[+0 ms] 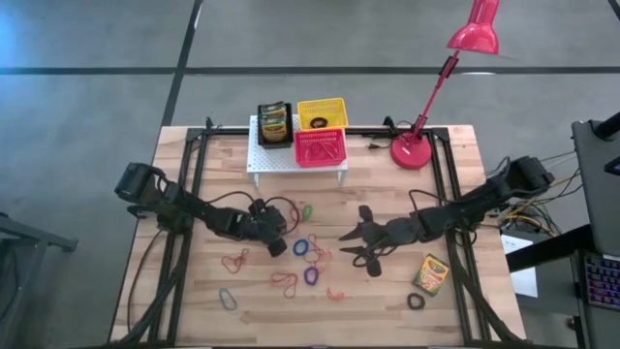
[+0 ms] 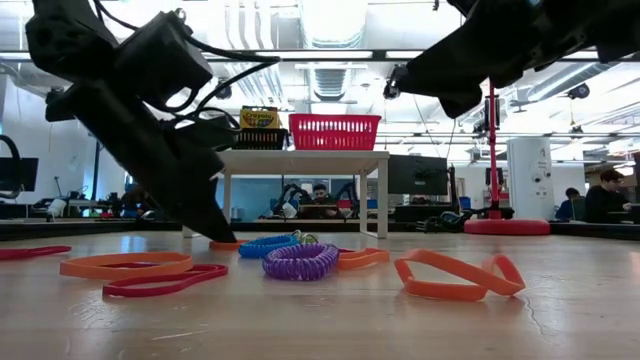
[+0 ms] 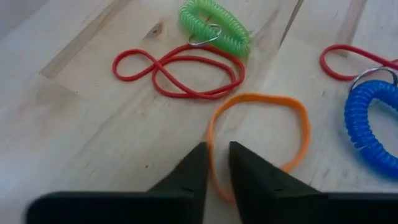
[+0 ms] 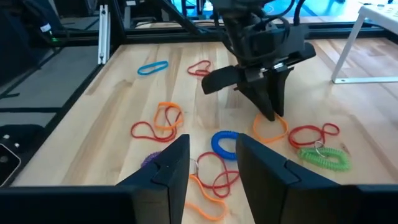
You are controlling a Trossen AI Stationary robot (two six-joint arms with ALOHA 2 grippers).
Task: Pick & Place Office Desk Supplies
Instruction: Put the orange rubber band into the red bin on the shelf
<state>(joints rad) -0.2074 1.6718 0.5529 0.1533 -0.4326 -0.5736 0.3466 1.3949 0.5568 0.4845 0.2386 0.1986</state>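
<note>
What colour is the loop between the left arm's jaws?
Orange loop, clearest in the left wrist view.

My left pincer points down at the tabletop, fingers nearly together; my right pincer hovers mid-table, fingers parted.
</note>
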